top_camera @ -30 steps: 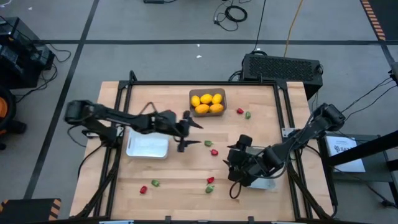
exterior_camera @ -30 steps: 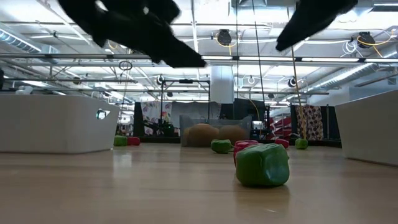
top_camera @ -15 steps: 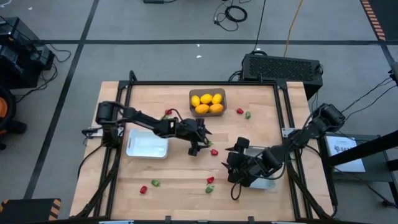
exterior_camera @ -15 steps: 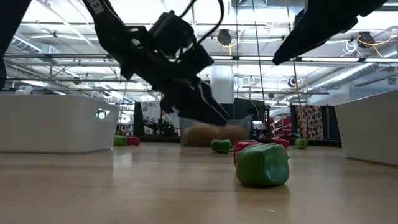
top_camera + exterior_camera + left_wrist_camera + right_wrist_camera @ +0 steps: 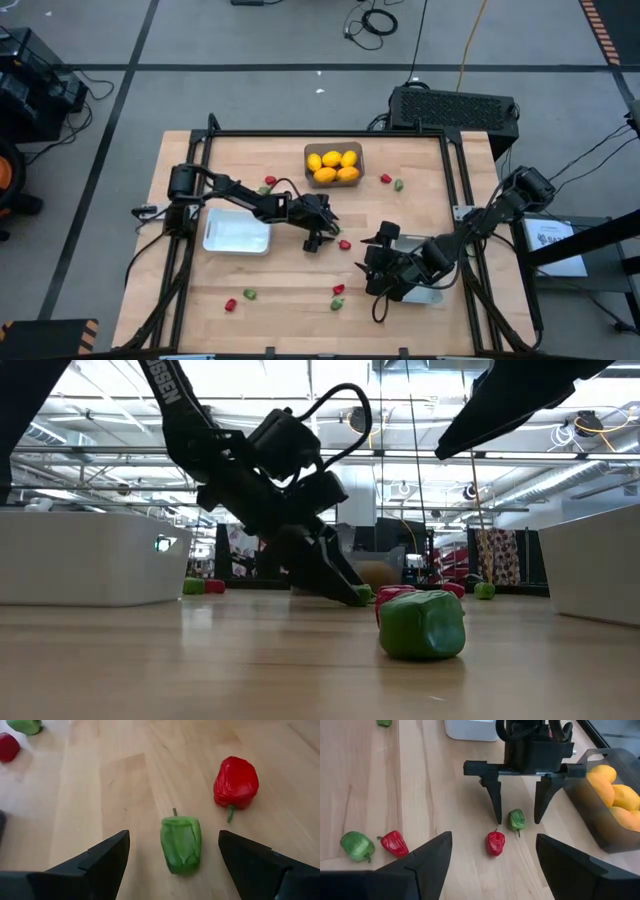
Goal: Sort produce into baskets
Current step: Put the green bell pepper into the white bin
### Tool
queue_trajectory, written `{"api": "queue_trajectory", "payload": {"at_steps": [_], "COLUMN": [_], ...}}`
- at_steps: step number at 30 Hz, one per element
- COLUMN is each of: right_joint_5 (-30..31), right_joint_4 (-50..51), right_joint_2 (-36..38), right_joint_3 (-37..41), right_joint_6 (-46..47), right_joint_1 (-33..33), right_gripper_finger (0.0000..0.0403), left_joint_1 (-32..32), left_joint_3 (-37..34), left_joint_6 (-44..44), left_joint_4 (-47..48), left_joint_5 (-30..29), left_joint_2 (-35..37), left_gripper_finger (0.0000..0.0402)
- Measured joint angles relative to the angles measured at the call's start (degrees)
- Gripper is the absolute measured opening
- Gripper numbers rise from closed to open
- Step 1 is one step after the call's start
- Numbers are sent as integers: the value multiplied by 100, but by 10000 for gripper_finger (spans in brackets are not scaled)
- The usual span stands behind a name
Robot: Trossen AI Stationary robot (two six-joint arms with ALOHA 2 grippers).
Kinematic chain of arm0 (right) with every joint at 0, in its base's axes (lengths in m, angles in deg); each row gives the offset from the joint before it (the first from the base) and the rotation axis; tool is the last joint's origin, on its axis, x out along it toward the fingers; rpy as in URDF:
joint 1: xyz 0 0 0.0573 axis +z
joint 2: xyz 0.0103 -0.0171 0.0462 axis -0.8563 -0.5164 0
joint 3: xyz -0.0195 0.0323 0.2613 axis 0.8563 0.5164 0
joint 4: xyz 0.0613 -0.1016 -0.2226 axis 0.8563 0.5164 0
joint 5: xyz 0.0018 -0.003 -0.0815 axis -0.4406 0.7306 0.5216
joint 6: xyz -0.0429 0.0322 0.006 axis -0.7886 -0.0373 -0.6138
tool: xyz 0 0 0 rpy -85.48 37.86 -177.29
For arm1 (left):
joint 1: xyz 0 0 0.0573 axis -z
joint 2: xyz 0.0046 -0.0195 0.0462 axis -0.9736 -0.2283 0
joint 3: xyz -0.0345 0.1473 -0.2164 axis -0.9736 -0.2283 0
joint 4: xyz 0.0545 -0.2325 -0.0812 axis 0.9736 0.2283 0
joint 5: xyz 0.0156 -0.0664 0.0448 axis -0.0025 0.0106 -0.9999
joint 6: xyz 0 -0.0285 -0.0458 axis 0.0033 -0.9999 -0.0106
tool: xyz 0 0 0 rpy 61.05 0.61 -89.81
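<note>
A small green pepper (image 5: pixel 181 844) lies on the table mid-way across, with a red pepper (image 5: pixel 236 782) beside it. My left gripper (image 5: pixel 326 232) is open and low over the table. Its fingers (image 5: pixel 495 805) stand on either side of the green pepper (image 5: pixel 516 820) without touching it. My right gripper (image 5: pixel 370 272) is open and empty, raised over the table's right half. The dark basket (image 5: pixel 358 152) at the far middle holds yellow and orange fruits (image 5: pixel 333 165). One white basket (image 5: pixel 237 232) sits at the left; another (image 5: pixel 428 295) is partly hidden under my right arm.
Loose red and green pieces lie in pairs: near the far right (image 5: pixel 391 181), near the far left (image 5: pixel 267 184), at the near left (image 5: pixel 239 300) and at the near middle (image 5: pixel 338 296), the last also in the low view (image 5: pixel 422 625).
My left gripper has gone toward the table's right edge, away from the left white basket, and down to the table. It now stands over the green pepper with its fingers on either side of it. The peppers have not moved.
</note>
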Motion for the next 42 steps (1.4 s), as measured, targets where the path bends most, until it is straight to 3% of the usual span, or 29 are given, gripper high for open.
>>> {"api": "queue_trajectory", "payload": {"at_steps": [7, 21, 35, 42], "right_joint_5": [13, 13, 12, 11], "right_joint_4": [0, -28, -26, -26], "right_joint_2": [0, 0, 0, 0], "right_joint_3": [0, 0, -2, -4], "right_joint_6": [-22, -22, -87, -87], "right_joint_1": [0, -4, -4, -4], "right_gripper_finger": [279, 279, 279, 279], "left_joint_1": [-26, -27, -28, -39], "left_joint_3": [0, -2, -5, -7], "left_joint_6": [-13, -160, -166, -166], "left_joint_4": [-48, -43, 42, 106], "left_joint_5": [2, 24, 24, 22], "left_joint_2": [0, 0, 0, -4], "left_gripper_finger": [306, 205, 184, 130]}}
